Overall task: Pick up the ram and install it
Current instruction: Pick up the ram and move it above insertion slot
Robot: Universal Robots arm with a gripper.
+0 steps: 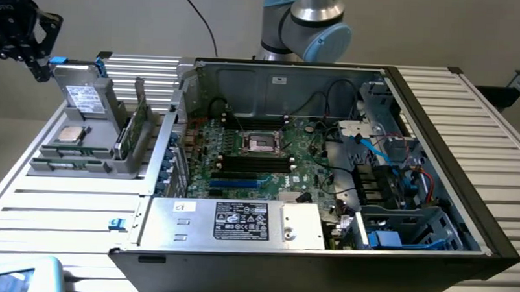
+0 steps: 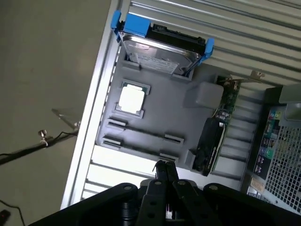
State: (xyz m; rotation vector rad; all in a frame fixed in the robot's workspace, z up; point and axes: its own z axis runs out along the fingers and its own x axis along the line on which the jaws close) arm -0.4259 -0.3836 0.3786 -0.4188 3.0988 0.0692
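The ram (image 1: 70,152) is a thin green stick lying along the near part of the grey holder (image 1: 44,129) at the exterior view's left. My black gripper (image 1: 39,70) hangs above the holder's far left corner, well clear of the ram. In the wrist view the gripper (image 2: 163,165) is shut, fingertips pressed together with nothing between them, over the holder's (image 2: 155,117) long narrow slots. The open computer case (image 1: 455,136) sits to the exterior view's right, with its motherboard's black memory slots (image 1: 255,162) just below the processor socket (image 1: 262,143).
The holder also carries a hard drive in a blue frame (image 1: 84,96) (image 2: 160,52), a square silver processor chip (image 1: 70,134) (image 2: 130,100) and a taller green card (image 1: 132,132) (image 2: 228,101) standing upright. A silver power supply (image 1: 231,220) fills the case's near side. Cables (image 1: 389,157) run on its right.
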